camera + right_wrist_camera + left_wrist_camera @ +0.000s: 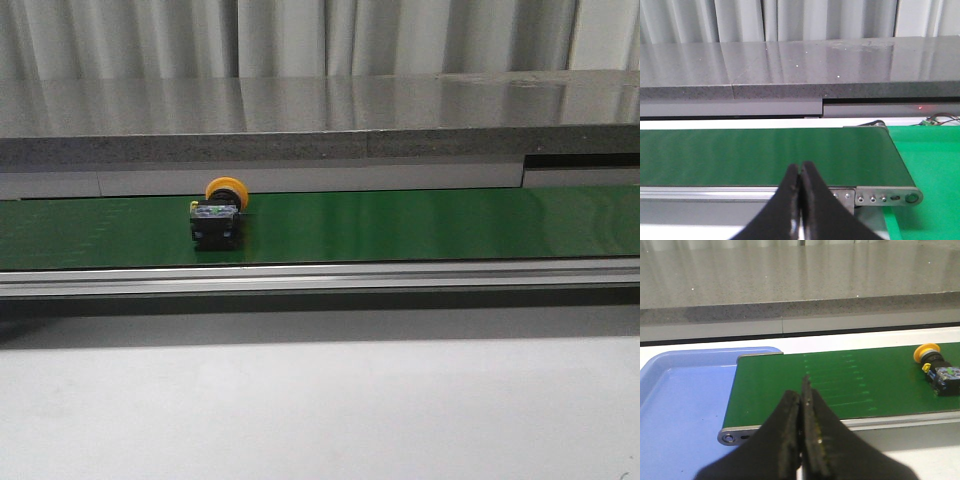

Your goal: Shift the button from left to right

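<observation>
The button point(218, 213) lies on its side on the green belt point(420, 225), left of the middle in the front view, its yellow-orange head pointing away and its black body toward me. It also shows in the left wrist view as the button point(936, 368), far off to one side of my left gripper point(801, 390), which is shut with nothing in it and hangs before the belt's end. My right gripper point(801, 170) is shut and empty too, before the belt's other end point(890, 196). Neither gripper shows in the front view.
A blue tray point(685, 400) sits at the belt's left end. A green mat point(930, 165) lies past the right end. An aluminium rail point(320, 275) runs along the belt's near edge, and a grey stone ledge point(320, 120) stands behind it.
</observation>
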